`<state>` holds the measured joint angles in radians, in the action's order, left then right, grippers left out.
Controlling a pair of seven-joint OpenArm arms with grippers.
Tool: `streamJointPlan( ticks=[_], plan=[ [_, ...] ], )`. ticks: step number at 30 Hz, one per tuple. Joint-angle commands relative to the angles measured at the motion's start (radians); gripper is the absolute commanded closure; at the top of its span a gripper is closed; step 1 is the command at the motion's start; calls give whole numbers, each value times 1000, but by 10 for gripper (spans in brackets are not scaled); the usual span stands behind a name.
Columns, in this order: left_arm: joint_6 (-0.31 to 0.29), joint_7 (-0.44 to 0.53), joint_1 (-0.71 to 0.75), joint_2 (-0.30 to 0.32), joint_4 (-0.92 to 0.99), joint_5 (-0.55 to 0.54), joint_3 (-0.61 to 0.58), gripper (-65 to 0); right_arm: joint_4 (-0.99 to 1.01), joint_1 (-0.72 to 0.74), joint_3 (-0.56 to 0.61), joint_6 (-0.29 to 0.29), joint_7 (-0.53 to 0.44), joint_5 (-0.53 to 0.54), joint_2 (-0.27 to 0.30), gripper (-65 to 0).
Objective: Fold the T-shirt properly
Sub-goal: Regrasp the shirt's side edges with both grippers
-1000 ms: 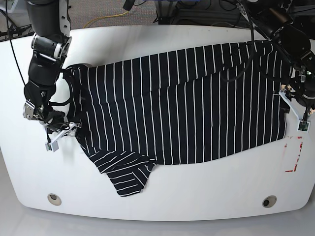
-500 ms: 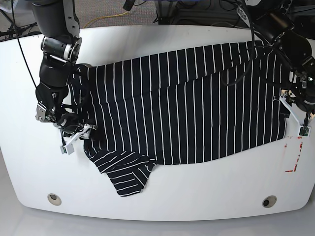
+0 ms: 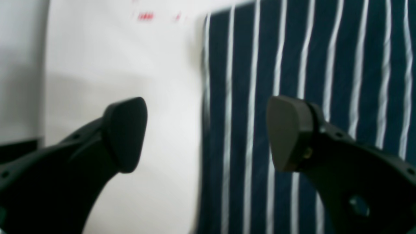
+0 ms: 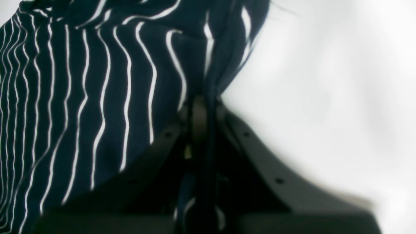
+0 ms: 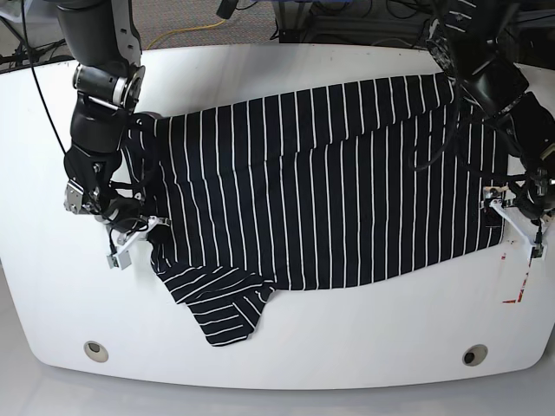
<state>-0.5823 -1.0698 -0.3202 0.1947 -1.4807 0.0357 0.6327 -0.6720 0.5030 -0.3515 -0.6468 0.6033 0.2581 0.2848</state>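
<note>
The T-shirt [image 5: 329, 182], black with thin white stripes, lies spread flat across the white table [image 5: 347, 334], one sleeve [image 5: 221, 308] folded toward the front edge. In the right wrist view my right gripper [image 4: 201, 112] is shut on a bunched fold of the T-shirt [image 4: 81, 81]; in the base view this gripper [image 5: 139, 240] sits at the shirt's left edge, just above the sleeve. My left gripper [image 3: 206, 136] stands open astride the straight edge of the T-shirt [image 3: 325, 81], one finger over bare table, the other over the cloth. In the base view it [image 5: 510, 218] is at the shirt's right edge.
Red tape marks [image 5: 518, 286] lie on the table just beyond the shirt's right corner. Two round holes [image 5: 96, 350] [image 5: 473, 354] sit near the front edge. Cables and dark equipment [image 5: 347, 17] crowd the area behind the table.
My right gripper has moved in to the shirt's left edge and shut on the cloth. My left gripper has slid down the right edge toward the front corner and opened wider.
</note>
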Motion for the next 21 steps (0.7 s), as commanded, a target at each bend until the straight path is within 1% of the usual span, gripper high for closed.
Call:
streamJointPlan(
  ticks=[1,3,5,7,9,14,17,21],
  plan=[
    [28,40,-41,36,78,-7,-6,-560,-10,26,1,0,-1,-6,18,0],
    [40,69,-66,45,150,-7,-6,-560,-10,26,1,0,-1,-6,21,0],
    [54,121,-89,48,239,-7,-6,-560,-10,38,1,0,-1,-6,21,0],
    [72,168,-98,75,305,-7,-6,-560,-10,39,1,0,-1,-6,21,0],
    [72,202,-102,93,369,-7,-7,-560,-10,41,1,0,-1,-6,21,0],
    [72,274,-112,104,457,-7,-7,-560,-10,44,1,0,-1,-6,21,0],
    [72,299,-118,122,527,-12,-26,-560,-10,44,1,0,-1,-3,21,0],
    [71,310,-141,133,575,-15,-99,-560,-10,44,1,0,-1,-1,20,0]
  ],
)
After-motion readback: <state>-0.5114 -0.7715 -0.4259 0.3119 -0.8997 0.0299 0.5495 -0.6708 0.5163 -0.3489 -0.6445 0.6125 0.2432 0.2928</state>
